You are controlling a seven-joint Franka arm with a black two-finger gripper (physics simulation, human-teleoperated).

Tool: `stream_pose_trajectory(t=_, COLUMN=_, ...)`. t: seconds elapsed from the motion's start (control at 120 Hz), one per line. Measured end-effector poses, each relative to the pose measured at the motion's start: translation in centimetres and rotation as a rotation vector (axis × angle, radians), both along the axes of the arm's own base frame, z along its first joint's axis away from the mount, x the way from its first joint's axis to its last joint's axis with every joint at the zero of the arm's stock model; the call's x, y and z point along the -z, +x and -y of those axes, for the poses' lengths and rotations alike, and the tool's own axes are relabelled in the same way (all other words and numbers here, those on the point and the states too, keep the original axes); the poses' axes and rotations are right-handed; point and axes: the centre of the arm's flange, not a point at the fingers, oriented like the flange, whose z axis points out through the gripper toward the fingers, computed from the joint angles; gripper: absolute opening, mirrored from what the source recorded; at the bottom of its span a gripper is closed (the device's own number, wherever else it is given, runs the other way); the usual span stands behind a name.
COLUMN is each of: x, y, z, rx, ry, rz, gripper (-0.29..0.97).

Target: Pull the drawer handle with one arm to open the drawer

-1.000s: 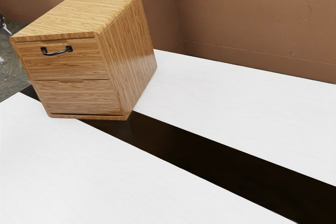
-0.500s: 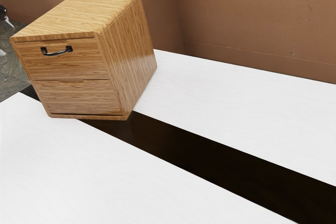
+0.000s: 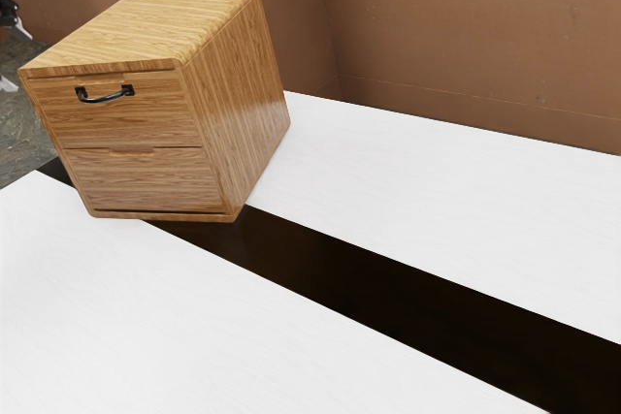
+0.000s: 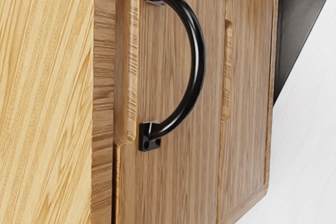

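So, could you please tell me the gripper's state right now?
Gripper: cannot be told; it sits at the exterior view's left edge, facing the drawer handle.

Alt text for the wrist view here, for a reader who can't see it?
A black curved metal handle is fixed at both ends to the light striped-wood drawer front of a wooden cabinet, seen close up. Past the cabinet's far edge lie a white tabletop and a black strip.
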Motion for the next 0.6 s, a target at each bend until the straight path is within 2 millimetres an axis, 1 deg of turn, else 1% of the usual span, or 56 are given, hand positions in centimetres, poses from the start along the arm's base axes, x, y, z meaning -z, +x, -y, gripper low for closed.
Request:
stream_pose_trajectory(t=0.117, x=1.1, y=0.6, z=-0.5, rx=-0.004, ry=-0.005, rz=-0.012, gripper=0.68)
stream_pose_trajectory(t=0.183, x=1.4, y=0.9, z=-0.5, rx=-0.001, ry=-0.007, rz=-0.014, gripper=0.68)
stream_pose_trajectory(t=0.367, x=2.0, y=1.9, z=0.2, rx=0.019, ry=-0.012, rz=-0.018, gripper=0.68)
stream_pose_trajectory(t=0.508, x=3.4, y=2.6, z=0.8, rx=0.035, ry=-0.019, rz=-0.052, gripper=0.68)
stream_pose_trajectory(t=0.6, x=3.9, y=2.7, z=1.0, rx=0.037, ry=-0.029, rz=-0.072, gripper=0.68)
